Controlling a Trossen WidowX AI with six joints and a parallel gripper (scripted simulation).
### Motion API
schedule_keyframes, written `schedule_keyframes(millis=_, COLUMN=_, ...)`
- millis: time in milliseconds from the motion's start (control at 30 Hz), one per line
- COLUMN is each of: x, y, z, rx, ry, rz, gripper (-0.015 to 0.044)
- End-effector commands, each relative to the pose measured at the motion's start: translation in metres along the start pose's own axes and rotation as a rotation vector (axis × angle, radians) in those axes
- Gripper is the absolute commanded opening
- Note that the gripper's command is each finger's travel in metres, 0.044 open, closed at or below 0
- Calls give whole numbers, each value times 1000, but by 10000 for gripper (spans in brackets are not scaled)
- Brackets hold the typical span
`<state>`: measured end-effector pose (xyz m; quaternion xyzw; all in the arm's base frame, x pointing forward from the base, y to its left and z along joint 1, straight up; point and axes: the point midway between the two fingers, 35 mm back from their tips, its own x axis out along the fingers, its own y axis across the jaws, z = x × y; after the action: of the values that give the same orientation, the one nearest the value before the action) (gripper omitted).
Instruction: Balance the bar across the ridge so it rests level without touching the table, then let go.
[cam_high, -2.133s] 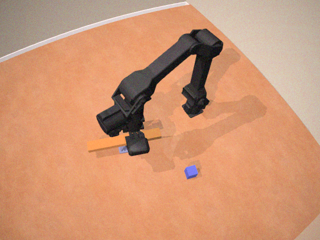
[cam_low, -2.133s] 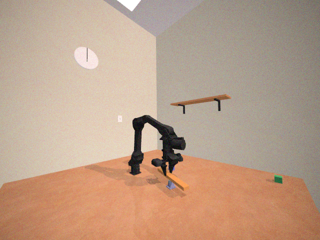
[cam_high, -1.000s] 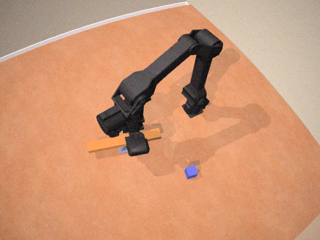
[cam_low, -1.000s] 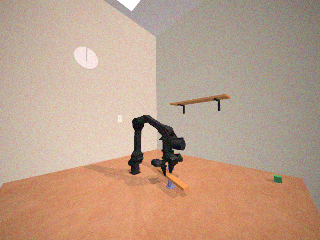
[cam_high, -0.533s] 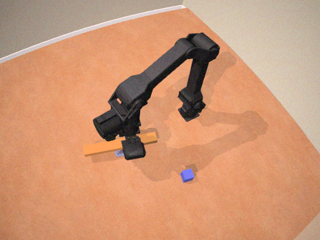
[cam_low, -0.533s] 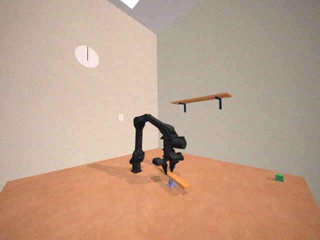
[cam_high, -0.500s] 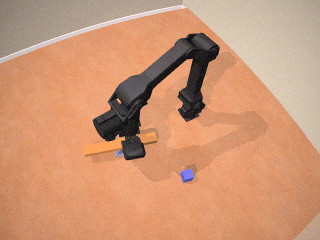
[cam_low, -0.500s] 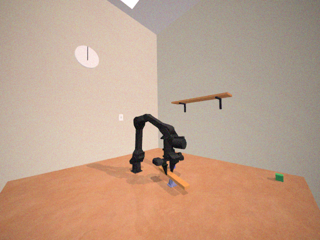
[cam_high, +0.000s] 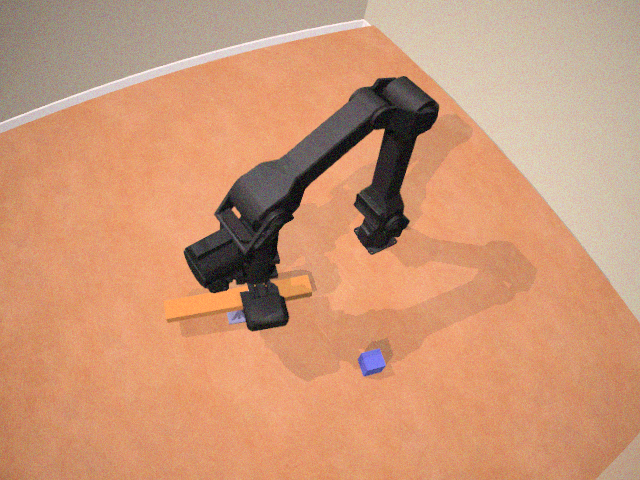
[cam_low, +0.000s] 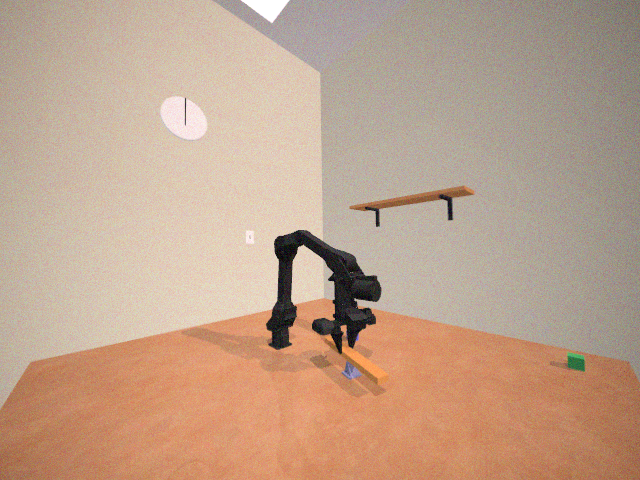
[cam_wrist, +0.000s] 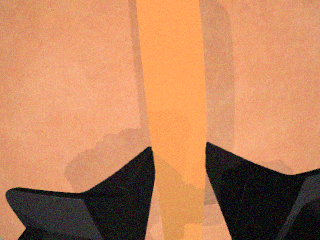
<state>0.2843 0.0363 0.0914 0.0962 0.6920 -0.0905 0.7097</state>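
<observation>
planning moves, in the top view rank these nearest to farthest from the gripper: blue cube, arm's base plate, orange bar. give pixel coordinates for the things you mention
1. orange bar (cam_high: 201, 305) (cam_low: 366, 364) (cam_wrist: 172, 75), between the fingers
2. blue cube (cam_high: 372, 362), lower right
3. arm's base plate (cam_high: 373, 250) (cam_low: 275, 346), upper right

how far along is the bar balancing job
Done: the claw is shut on the orange bar, which is up off the table, its shadow set apart from it. In hand: the bar is over or close by the pale blue ridge; whether they touch, I can't tell. Left: settle it level across the ridge, then let go, as both fingers are around it.
</observation>
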Motion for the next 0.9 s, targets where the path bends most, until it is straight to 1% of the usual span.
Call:
schedule_keyframes(millis=0, x=1, y=0, z=0, rx=1, ry=0, rz=-2, gripper=0)
schedule_keyframes(millis=867, x=3, y=0, z=-1, rx=1, ry=0, rz=-2, gripper=0)
